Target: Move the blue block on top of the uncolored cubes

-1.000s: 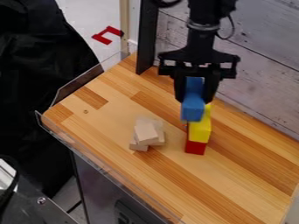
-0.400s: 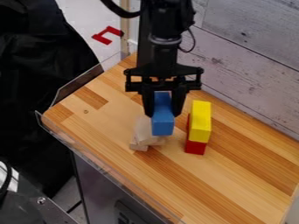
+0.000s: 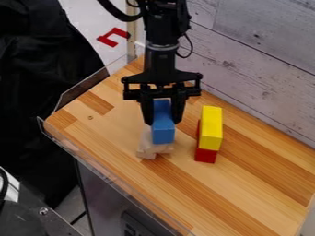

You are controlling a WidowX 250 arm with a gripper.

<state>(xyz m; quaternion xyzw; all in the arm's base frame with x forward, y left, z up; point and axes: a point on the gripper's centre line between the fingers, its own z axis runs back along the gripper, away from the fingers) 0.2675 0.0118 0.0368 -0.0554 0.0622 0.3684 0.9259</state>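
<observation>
Topple risk tbh: could knock the uncolored cubes (image 3: 148, 148) over by lowering off-center or pressing too hard, given such a crooked pile. As for the gripper (image 3: 163, 120), closed snugly on the blue block (image 3: 163, 133), spread just its width. Hanging over the cubes; can't tell if touching.

The camera looks down slantwise at the nearby wooden tabletop (image 3: 246, 193).

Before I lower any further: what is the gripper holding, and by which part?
The gripper holds the blue block by its back end, fingers on either side; its front end sticks out toward the camera.
</observation>
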